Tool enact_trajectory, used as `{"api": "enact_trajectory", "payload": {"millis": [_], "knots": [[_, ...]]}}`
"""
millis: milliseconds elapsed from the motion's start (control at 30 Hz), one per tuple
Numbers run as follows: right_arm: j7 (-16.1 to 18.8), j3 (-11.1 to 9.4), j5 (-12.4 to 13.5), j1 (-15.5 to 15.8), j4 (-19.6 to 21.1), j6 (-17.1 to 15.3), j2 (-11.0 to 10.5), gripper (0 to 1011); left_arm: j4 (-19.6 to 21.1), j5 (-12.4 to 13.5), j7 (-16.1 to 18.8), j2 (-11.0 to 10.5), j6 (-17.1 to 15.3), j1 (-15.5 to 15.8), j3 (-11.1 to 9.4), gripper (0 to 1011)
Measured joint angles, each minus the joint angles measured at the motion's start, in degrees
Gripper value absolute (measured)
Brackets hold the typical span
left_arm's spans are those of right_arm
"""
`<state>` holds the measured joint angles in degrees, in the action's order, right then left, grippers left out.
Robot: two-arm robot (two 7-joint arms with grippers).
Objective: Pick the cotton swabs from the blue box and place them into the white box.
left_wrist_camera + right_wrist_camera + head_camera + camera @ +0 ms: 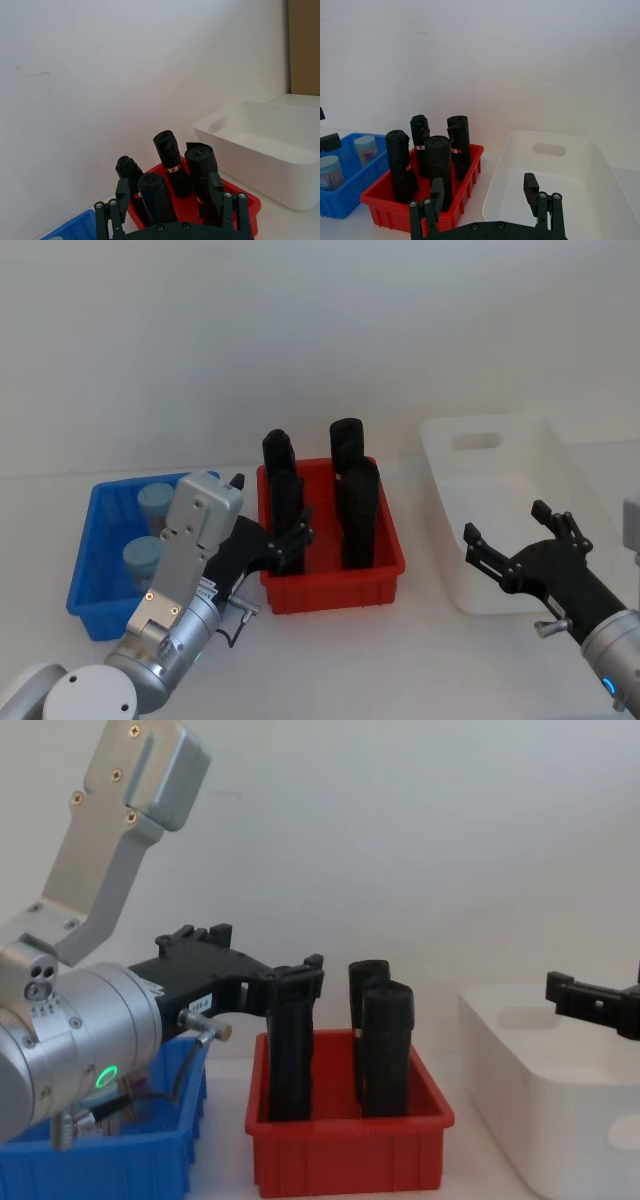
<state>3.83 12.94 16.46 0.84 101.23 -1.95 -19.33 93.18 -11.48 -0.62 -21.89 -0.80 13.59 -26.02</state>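
Two cotton swabs tubs with pale blue lids, one farther back (155, 502) and one nearer (142, 558), stand in the blue box (92, 540) at the left. The right wrist view shows the same tubs (366, 147) (331, 172) in the blue box (350, 200). My left gripper (268, 506) is open and empty, hovering over the left part of the red bin, to the right of the tubs. The white box (440, 445) stands at the right and looks empty. My right gripper (508, 525) is open and empty above the white box's near part.
A red bin (335, 585) holding several tall black upright rolls (358, 510) stands between the blue and white boxes. My left gripper (262, 955) is close to the nearest roll. A white wall runs behind the table.
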Motion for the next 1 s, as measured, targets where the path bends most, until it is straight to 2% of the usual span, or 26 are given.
{"api": "enact_trajectory", "payload": {"millis": [733,1000], "knots": [[0.0,0.0,0.0,0.0,0.0,0.0,0.0,1001,0.0,0.0,0.0,0.0,0.0,0.0,0.1,1004],[0.0,0.0,0.0,0.0,0.0,0.0,0.0,1001,-1.3,-0.3,-1.0,0.4,-0.4,1.0,0.6,1004]]}}
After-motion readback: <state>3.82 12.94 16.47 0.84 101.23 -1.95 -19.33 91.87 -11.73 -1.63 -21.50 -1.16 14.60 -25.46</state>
